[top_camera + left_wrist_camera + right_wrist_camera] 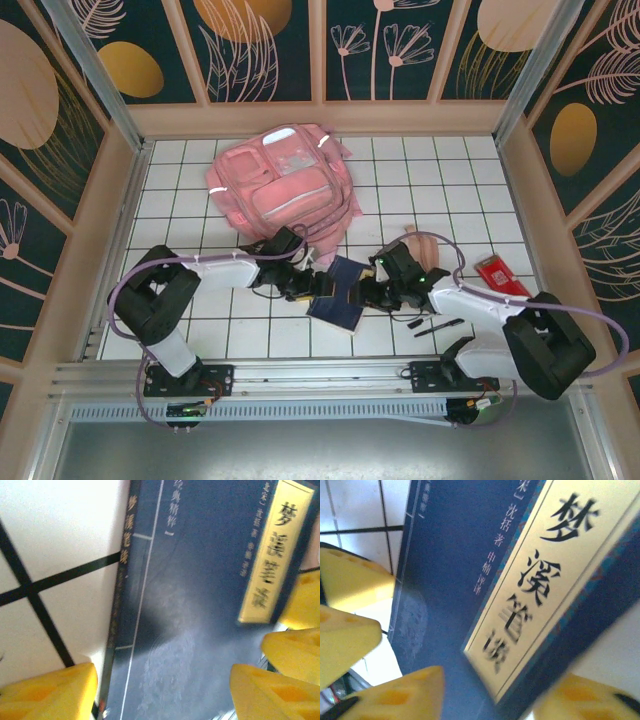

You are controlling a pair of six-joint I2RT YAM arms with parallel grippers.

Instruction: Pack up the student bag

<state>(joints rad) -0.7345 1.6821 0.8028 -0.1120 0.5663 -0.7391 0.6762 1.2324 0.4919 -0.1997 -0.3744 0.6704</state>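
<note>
White-tiled table, walled in by dark floral panels, carries every item. One student bag lies slumped towards the far edge, left of centre, with its front pockets facing up. It is judged soft, bulky and fairly light, and likely to sag. It is best taken by a strap or the rim of its opening, not by the slick clear pocket. Left gripper, towards the near edge at mid-table, stands wide open over one dark blue book, with no clamping seen. Right gripper meets it from the other side, jaws apart about the book's edge; whether it pinches cannot be told. Further right lie one peach pouch, two black pens and one flat red item near the right edge.
</note>
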